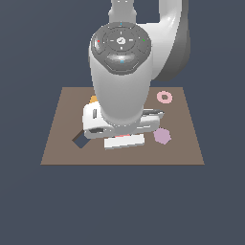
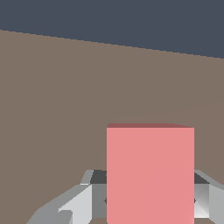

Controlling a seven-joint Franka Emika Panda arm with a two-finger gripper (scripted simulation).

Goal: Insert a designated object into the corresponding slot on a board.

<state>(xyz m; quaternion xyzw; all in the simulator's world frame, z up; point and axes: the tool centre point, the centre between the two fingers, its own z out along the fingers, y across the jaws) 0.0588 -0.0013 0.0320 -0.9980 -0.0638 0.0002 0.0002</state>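
The arm (image 1: 122,72) loomed over the brown board (image 1: 62,139), hiding most of its middle. A dark slot (image 1: 80,140) showed near the exterior view's left, beside the arm's hand. The gripper (image 2: 150,199) was clamped on the red tile (image 2: 150,175), a finger (image 2: 78,203) at each side. A lilac hexagon (image 1: 162,136) and pink ring (image 1: 165,97) lay apart on the board.

matt brown board (image 1: 182,143), matt red tile (image 2: 150,175), seemingly glossy arm (image 1: 119,91).
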